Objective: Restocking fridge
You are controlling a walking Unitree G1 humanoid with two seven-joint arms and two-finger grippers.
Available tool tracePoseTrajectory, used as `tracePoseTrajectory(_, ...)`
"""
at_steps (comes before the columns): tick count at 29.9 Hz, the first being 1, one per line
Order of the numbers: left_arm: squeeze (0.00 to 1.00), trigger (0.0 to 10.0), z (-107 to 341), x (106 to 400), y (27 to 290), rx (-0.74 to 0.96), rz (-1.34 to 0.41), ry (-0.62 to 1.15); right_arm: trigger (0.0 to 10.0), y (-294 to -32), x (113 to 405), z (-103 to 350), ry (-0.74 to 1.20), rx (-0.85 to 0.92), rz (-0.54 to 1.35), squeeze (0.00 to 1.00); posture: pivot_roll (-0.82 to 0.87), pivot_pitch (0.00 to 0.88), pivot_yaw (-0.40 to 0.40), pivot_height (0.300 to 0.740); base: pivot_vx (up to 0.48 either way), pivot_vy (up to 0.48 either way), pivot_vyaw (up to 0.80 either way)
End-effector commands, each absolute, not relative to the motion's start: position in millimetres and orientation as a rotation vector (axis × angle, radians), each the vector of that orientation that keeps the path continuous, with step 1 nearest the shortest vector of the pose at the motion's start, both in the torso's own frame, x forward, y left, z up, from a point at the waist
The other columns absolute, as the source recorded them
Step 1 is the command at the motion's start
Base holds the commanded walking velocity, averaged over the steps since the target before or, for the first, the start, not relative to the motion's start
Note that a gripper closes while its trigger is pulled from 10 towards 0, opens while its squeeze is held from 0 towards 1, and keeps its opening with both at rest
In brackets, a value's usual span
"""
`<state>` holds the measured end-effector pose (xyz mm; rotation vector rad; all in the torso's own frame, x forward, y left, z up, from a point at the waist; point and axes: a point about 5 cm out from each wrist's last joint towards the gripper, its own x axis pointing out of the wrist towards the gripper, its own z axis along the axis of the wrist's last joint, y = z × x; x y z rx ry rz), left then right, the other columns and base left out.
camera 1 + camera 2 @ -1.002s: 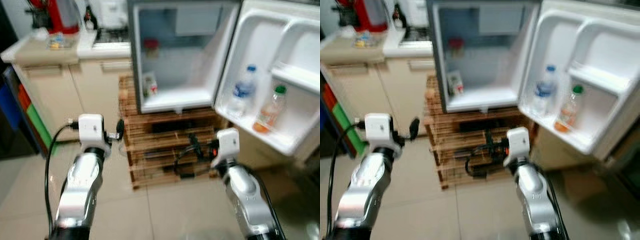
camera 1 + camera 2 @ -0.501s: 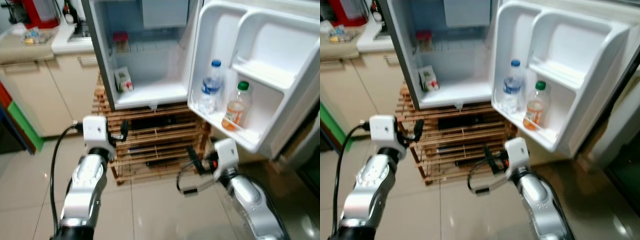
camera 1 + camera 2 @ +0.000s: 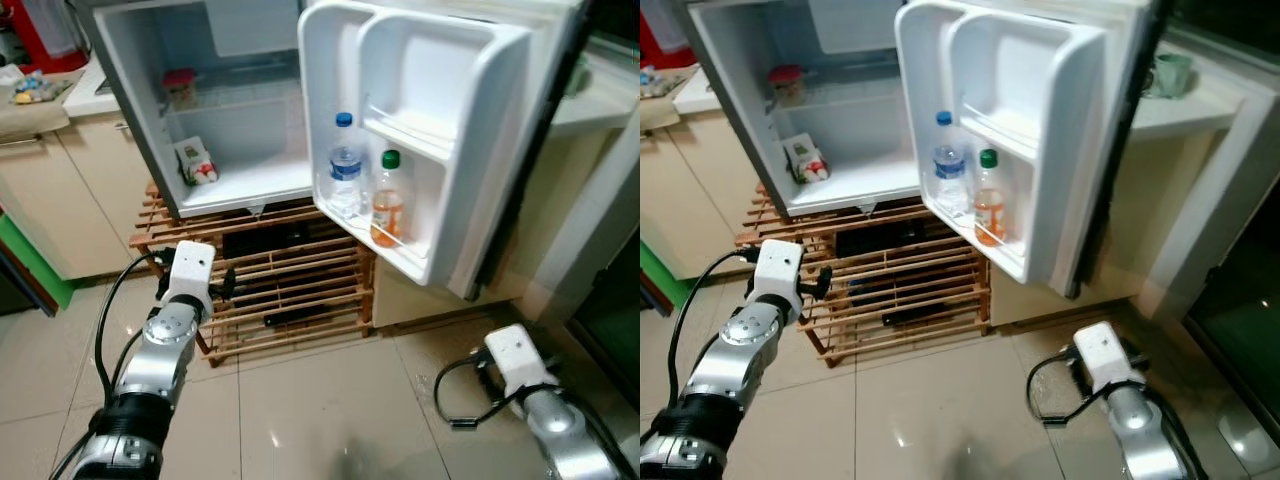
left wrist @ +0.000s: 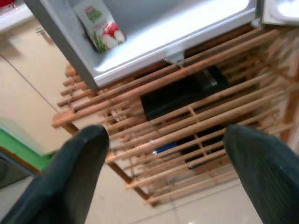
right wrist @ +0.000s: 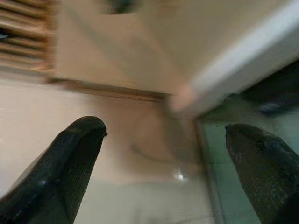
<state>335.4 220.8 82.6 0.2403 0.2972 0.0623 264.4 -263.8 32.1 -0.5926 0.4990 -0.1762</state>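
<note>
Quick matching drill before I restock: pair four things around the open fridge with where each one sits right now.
Things:
1. clear water bottle with blue cap
2. small green-and-white drink carton
3. red-lidded jar
4. slatted wooden rack

Places:
A. under the fridge
B. fridge floor, by its left wall
C. door shelf, beside the orange drink bottle with green cap
D. upper wire shelf

Pairs: 1-C, 2-B, 3-D, 4-A

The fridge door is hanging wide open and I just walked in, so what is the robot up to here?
Nothing is being handled at this moment. The fridge sits on a wooden slat rack with its door swung open; a water bottle and an orange drink bottle stand in the door shelf, and a small carton sits inside. The left hand is open and empty, facing the rack. The right hand, also open and empty, hangs low over the floor tiles.
</note>
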Motion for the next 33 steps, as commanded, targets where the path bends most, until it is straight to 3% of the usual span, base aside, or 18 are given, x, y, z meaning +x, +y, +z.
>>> tracePoseTrajectory(1,0.00,10.0,79,333,234,0.227,0.095,0.325,10.0,-268,276,48,0.417,-0.635,-0.243,0.03,-0.22,0.000,0.126,0.740,0.000,0.000,0.00)
tracePoseTrajectory(3,0.00,10.0,71,329,235,0.223,0.086,0.349,10.0,-270,300,81,0.261,-0.710,-0.341,0.03,-0.21,0.000,0.123,0.740,0.000,0.000,0.00)
tracePoseTrajectory(8,0.00,10.0,63,324,231,0.187,0.090,0.348,10.0,-271,321,117,0.107,-0.777,-0.429,0.04,-0.18,0.000,0.097,0.740,0.000,0.000,0.00)
tracePoseTrajectory(12,0.00,10.0,56,317,232,0.210,0.067,0.359,10.0,-274,329,127,0.083,-0.767,-0.454,0.04,-0.17,0.000,0.086,0.740,0.000,0.000,0.00)
tracePoseTrajectory(15,0.00,10.0,31,299,245,0.336,0.054,0.508,10.0,-272,332,121,0.143,-0.740,-0.404,0.04,-0.17,0.000,0.082,0.740,0.000,0.000,0.00)
tracePoseTrajectory(20,0.00,10.0,19,287,257,0.297,0.088,0.577,10.0,-261,335,116,0.165,-0.604,-0.324,0.03,-0.15,0.000,0.077,0.740,0.000,0.000,0.00)
tracePoseTrajectory(23,0.00,10.0,12,279,263,0.242,0.097,0.618,10.0,-222,338,108,0.200,-0.452,-0.066,0.03,-0.15,0.000,0.087,0.740,0.000,0.000,0.00)
tracePoseTrajectory(24,0.00,10.0,12,279,263,0.242,0.097,0.618,10.0,-222,338,108,0.200,-0.452,-0.066,0.03,-0.15,0.000,0.087,0.740,0.000,0.000,0.00)
tracePoseTrajectory(25,0.00,10.0,8,275,267,0.239,0.105,0.645,10.0,-199,336,108,0.198,-0.412,0.082,0.02,-0.15,0.000,0.088,0.740,0.000,0.000,0.00)
tracePoseTrajectory(27,0.00,10.0,6,273,268,0.236,0.110,0.660,10.0,-187,334,111,0.183,-0.398,0.152,0.02,-0.15,0.000,0.088,0.740,0.000,0.000,0.00)
tracePoseTrajectory(29,0.00,10.0,-3,262,274,0.230,0.105,0.727,10.0,-137,320,132,0.076,-0.291,0.438,0.02,-0.15,0.000,0.086,0.740,0.000,0.000,0.00)
tracePoseTrajectory(32,0.00,10.0,-8,256,276,0.232,0.094,0.763,10.0,-120,312,142,0.047,-0.231,0.554,0.02,-0.14,0.000,0.084,0.740,0.000,0.000,0.00)
tracePoseTrajectory(33,0.00,10.0,-18,245,278,0.219,0.077,0.833,10.0,-97,294,158,0.024,-0.132,0.773,0.01,-0.13,0.000,0.080,0.740,0.000,0.000,0.00)
